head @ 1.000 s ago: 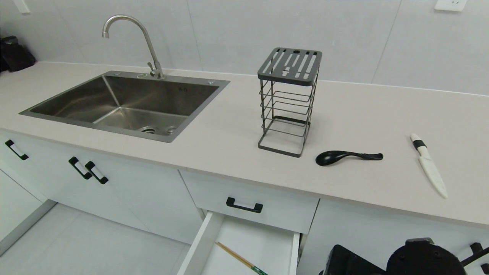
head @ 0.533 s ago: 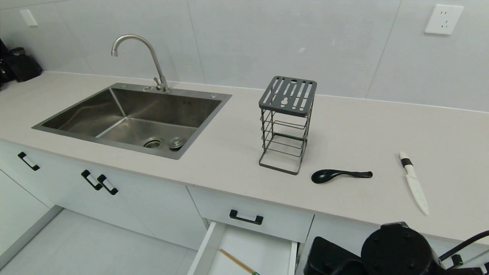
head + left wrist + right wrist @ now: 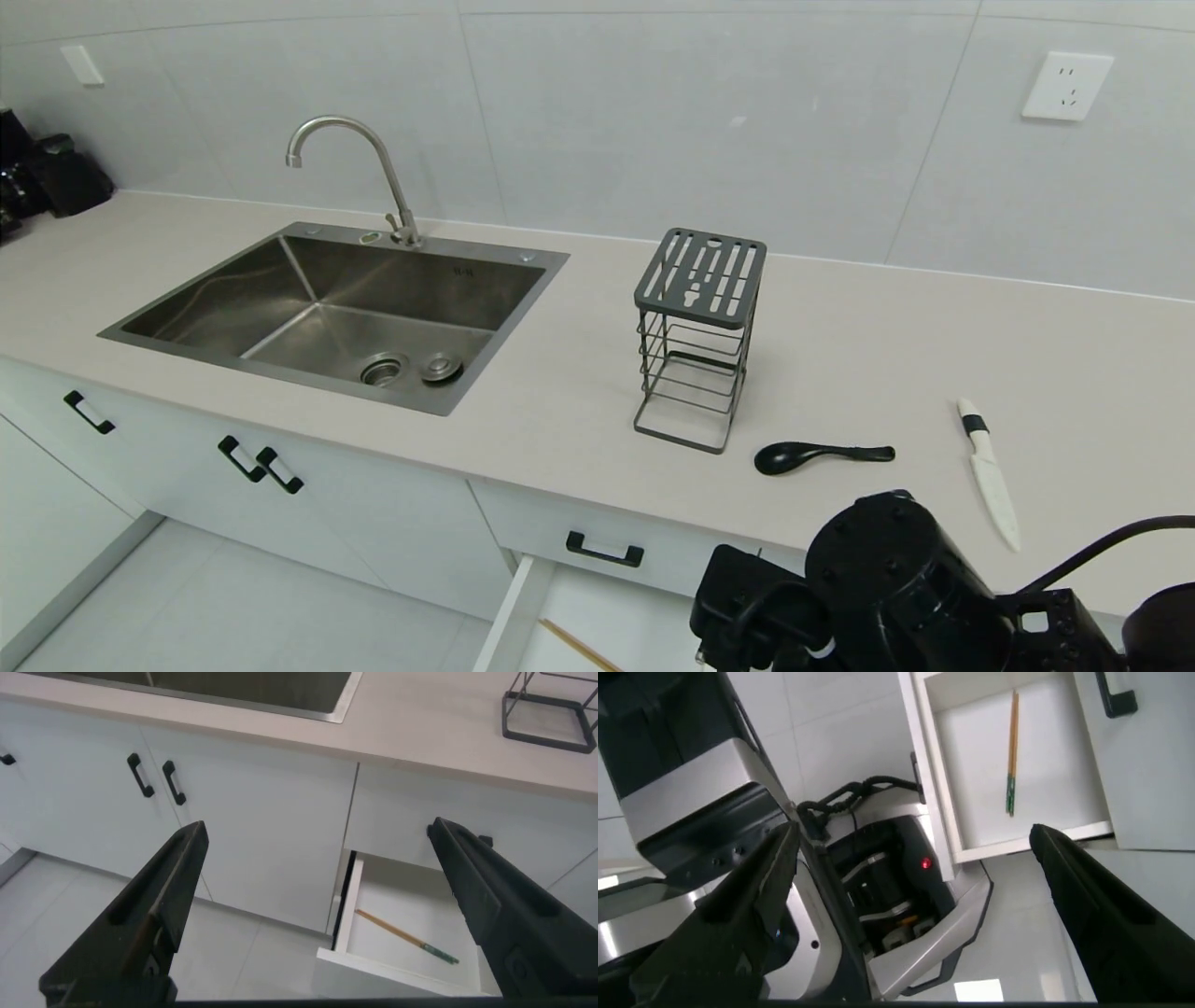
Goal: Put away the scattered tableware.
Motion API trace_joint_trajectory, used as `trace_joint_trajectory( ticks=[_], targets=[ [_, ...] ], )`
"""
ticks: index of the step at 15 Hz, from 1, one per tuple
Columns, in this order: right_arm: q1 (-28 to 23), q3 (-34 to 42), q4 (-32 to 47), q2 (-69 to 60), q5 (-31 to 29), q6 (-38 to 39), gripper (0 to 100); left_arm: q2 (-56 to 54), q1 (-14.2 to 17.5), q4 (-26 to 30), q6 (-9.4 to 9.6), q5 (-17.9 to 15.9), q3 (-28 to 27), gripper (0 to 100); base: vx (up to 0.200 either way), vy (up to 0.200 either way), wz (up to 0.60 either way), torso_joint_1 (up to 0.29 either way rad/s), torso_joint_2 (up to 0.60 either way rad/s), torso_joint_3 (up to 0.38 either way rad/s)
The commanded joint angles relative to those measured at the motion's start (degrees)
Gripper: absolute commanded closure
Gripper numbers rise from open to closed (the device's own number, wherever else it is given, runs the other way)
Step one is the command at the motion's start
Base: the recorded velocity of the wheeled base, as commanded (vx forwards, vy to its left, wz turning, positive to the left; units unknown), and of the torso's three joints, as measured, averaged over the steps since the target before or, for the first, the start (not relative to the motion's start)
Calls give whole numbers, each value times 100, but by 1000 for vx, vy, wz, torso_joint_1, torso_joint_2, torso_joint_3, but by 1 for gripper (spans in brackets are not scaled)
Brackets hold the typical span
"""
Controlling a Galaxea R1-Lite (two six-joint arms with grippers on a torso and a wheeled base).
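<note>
Risen at 5 o'clock: right arm (image 3: 887,579) | left gripper (image 3: 316,831), right gripper (image 3: 915,833) splayed, empty | spoon (image 3: 822,456) at 4 o'clock of rack (image 3: 695,341)

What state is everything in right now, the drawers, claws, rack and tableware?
Lower drawer: pulled open, chopsticks lying inside.
Upper drawer: shut.
Cabinet doors: shut.
Rack: upright on the counter, empty.
Spoon: lying on the counter, apart from the rack.
Knife: lying flat on the counter.
Faucet: no water running.
Left claw: open, empty.
Right claw: open, empty.
</note>
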Motion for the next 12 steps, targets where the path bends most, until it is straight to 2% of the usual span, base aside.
trace_joint_trajectory(
  ticks=[1, 6, 7, 10, 11, 12],
  targets=[
    [-105, 38, -40, 172, 2, 4, 0, 0, 2, -1, 5, 4, 2, 0, 0, 0, 0, 0, 0, 0],
    [-404, 55, -401, 488, 11, -5, 0, 0, 2, -1, -3, 4, 2, 0, 0, 0, 0, 0, 0, 0],
    [-597, 222, -418, 409, -33, -13, 0, 0, 2, -1, -3, 4, 2, 0, 0, 0, 0, 0, 0, 0],
    [-1388, 644, -515, 93, -121, -268, 0, 0, 2, -1, -3, 4, 2, 0, 0, 0, 0, 0, 0, 0],
    [-2153, 697, -647, -22, -121, -1007, 0, 0, 2, -1, 5, 4, 2, 0, 0, 0, 0, 0, 0, 0],
    [-2548, 688, -893, -30, -112, -1411, 0, 0, 2, -1, -3, 4, 2, 0, 0, 0, 0, 0, 0, 0]
  ],
)
